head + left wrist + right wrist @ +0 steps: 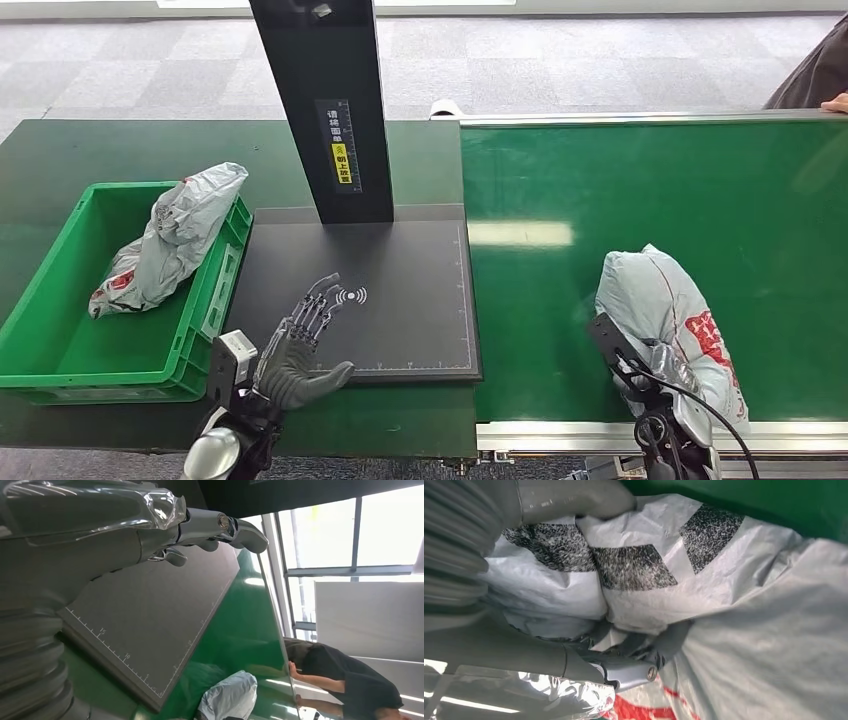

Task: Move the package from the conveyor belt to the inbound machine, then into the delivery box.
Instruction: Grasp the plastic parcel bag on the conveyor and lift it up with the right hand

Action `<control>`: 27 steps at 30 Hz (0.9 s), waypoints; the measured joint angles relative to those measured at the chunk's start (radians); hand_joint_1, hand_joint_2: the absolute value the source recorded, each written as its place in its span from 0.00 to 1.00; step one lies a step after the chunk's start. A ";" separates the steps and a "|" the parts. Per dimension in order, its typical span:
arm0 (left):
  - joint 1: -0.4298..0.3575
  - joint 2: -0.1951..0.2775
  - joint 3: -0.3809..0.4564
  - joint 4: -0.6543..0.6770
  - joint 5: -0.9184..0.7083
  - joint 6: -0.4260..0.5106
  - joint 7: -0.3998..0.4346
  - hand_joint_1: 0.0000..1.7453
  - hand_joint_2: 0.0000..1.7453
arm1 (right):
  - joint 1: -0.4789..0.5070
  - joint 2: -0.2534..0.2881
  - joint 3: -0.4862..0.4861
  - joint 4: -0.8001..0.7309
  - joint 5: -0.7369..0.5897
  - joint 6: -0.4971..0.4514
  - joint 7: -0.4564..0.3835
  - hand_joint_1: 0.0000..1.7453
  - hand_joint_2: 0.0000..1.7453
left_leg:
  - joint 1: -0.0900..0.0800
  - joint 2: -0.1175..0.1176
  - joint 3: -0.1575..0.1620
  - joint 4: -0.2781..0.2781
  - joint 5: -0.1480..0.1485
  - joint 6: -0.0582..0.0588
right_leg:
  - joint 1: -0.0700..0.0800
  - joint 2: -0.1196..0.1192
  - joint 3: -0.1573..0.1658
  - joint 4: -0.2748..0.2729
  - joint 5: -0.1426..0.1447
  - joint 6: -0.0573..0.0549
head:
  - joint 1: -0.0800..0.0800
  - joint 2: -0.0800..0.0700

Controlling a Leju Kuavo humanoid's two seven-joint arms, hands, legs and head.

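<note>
From the head camera I see the package (pixel 668 315), a crumpled grey poly bag with red print, lying on the green conveyor belt (pixel 650 180) at about 4 o'clock in my view, close to the belt's near rail. My right hand (pixel 655 375) is at the bag's near end, mostly hidden by the wrist hardware there. The right wrist camera fills in what the head view cannot: the thumb (pixel 574 497) presses on one side of the plastic and the darker fingers (pixel 634 667) dig into a fold on the other, so the right hand is grasping the package (pixel 734 605).

My left hand (pixel 305 345) hangs at 7 o'clock over the near-left part of the inbound machine's black scan plate (pixel 420 290), fingers spread and holding nothing. The left wrist camera shows the same splayed fingers (pixel 240 530) above the plate (pixel 150 615) with its ruler marks, and past it the package on the belt and a person (pixel 350 685) in dark clothes leaning at the belt's far edge; the head view gives me only a sleeve (pixel 815 70) at 2 o'clock.

The green delivery box (pixel 60 340) sits at 9 o'clock, just beside the plate, with another grey bag (pixel 170 240) draped over its far-right wall. The machine's black post (pixel 325 100) stands at 11 o'clock.
</note>
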 joint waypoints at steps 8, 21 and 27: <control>0.029 -0.002 0.008 -0.031 0.000 0.006 0.004 0.00 1.00 | -0.008 -0.004 0.000 0.001 -0.053 0.012 -0.064 1.00 1.00 | 0.000 0.000 0.001 0.000 -0.001 0.000 | 0.000 0.000 0.001 0.000 0.000 0.000 | 0.000 0.000; 0.044 -0.001 0.014 -0.056 -0.001 0.026 -0.018 0.00 1.00 | 0.017 -0.003 0.002 -0.024 -0.135 -0.064 -0.172 1.00 1.00 | 0.000 0.000 -0.002 0.000 -0.001 0.001 | 0.000 0.001 -0.001 0.000 0.000 0.000 | 0.000 0.000; 0.047 -0.001 0.021 -0.062 0.000 0.028 -0.023 0.00 1.00 | 0.043 0.001 0.001 -0.098 -0.222 -0.131 -0.299 1.00 1.00 | 0.000 0.000 -0.004 0.000 -0.001 0.001 | 0.000 0.001 -0.004 0.000 0.000 0.000 | 0.000 0.000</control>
